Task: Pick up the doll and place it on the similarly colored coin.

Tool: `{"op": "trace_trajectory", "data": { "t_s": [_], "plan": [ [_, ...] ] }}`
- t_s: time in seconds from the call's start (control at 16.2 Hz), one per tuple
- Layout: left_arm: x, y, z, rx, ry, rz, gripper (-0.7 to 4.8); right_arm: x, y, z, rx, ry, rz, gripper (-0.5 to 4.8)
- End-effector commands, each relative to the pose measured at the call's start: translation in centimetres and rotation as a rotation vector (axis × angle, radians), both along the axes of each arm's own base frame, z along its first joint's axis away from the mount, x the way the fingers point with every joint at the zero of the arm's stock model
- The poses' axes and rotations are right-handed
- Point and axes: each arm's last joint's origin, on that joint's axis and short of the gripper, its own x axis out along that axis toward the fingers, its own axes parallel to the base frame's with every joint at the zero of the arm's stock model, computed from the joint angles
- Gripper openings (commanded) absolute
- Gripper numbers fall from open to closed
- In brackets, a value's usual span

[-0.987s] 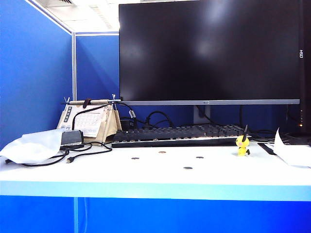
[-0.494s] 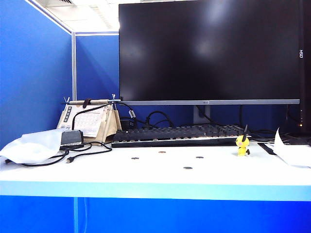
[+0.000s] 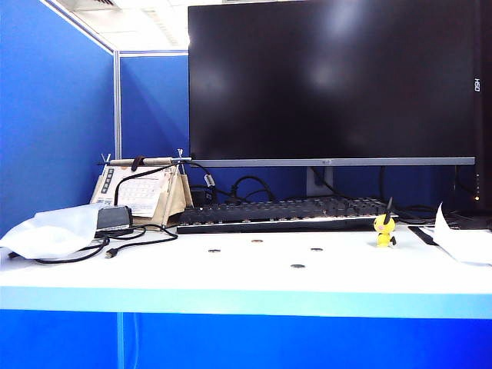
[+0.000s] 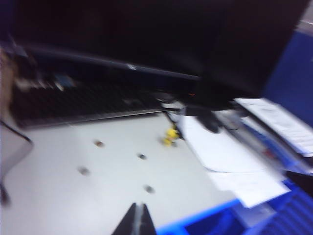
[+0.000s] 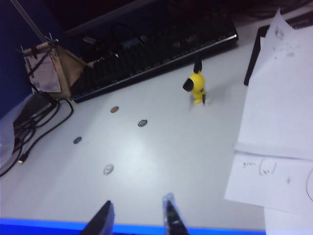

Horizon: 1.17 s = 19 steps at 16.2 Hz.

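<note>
The yellow doll [image 3: 383,229] stands upright on the white table, right of centre, just in front of the keyboard's right end; it also shows as the doll [image 5: 197,84] and, blurred, as the doll [image 4: 170,135]. The brownish coin [image 3: 256,241] lies flat near the keyboard's front edge, left of the doll, and the right wrist view shows the coin [image 5: 114,109] too. Neither gripper appears in the exterior view. My left gripper [image 4: 138,205] is shut and empty above the table's near edge. My right gripper [image 5: 138,199] is open and empty, also at the near edge, far from the doll.
Three grey coins [image 5: 142,123] [image 5: 77,140] [image 5: 108,169] lie around the brownish one. A black keyboard [image 3: 280,213] and a monitor [image 3: 330,81] stand behind. Papers [image 5: 279,122] lie right of the doll. At the left are cables [image 3: 115,242], a desk calendar [image 3: 142,192] and a white bag [image 3: 46,231].
</note>
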Motion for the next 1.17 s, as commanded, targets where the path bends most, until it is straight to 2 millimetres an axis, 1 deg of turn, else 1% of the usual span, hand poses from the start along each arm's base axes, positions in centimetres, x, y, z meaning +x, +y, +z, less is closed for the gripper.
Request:
{"op": "trace_trajectory", "data": {
  "t_s": [0.06, 0.12, 0.19, 0.25, 0.31, 0.43, 0.49, 0.62, 0.74, 0.8, 0.86, 0.99, 1.11, 1.17],
  "plan": [
    [3.0, -1.9, 1.8, 0.189, 0.133, -0.054, 0.01, 0.0, 0.1, 0.5, 0.007, -0.047, 0.013, 1.40],
    [5.0, -3.1, 1.9, 0.275, 0.220, -0.095, 0.15, 0.1, 0.1, 0.6, 0.009, -0.053, 0.018, 1.40],
    [6.8, -4.2, 1.6, 0.322, 0.295, -0.115, 0.63, 0.1, 0.1, 0.7, 0.012, -0.063, 0.028, 1.40],
    [9.7, -6.0, 0.5, 0.354, 0.382, -0.159, 0.93, 0.3, 0.2, 1.0, 0.013, -0.086, 0.028, 1.51],
    [11.1, -6.9, -0.5, 0.366, 0.399, -0.182, 0.93, 0.5, 0.2, 1.2, 0.016, -0.104, 0.028, 1.62],
    [12.6, -7.7, -1.6, 0.381, 0.400, -0.157, 0.93, 1.0, 0.3, 1.6, 0.020, -0.123, 0.026, 1.63],
    [12.9, -7.8, -1.7, 0.396, 0.370, -0.129, 0.93, 1.7, 0.5, 1.8, 0.021, -0.123, 0.027, 1.72],
    [13.1, -7.7, -1.2, 0.426, 0.298, -0.067, 0.93, 2.9, 0.7, 2.1, 0.012, -0.083, 0.029, 1.92],
    [13.5, -7.7, -0.3, 0.414, 0.179, 0.002, 0.93, 4.8, 1.2, 2.7, 0.001, -0.023, 0.037, 2.63],
    [13.7, -7.8, 0.0, 0.402, 0.131, 0.005, 0.93, 5.7, 1.4, 3.0, -0.002, 0.000, 0.052, 2.85],
    [13.8, -7.9, 0.3, 0.358, 0.059, 0.013, 0.93, 7.1, 1.7, 3.5, -0.026, 0.031, 0.065, 2.85],
    [13.8, -7.9, 0.1, 0.327, 0.042, 0.016, 0.93, 8.5, 2.1, 4.0, -0.037, 0.070, 0.067, 2.86],
    [13.6, -7.8, -0.7, 0.349, 0.067, 0.002, 0.93, 9.9, 2.4, 4.5, -0.066, 0.088, 0.064, 2.90],
    [13.4, -7.8, -1.7, 0.355, 0.097, -0.053, 0.93, 11.1, 2.6, 4.9, -0.099, 0.081, 0.068, 3.43]
  ]
}}
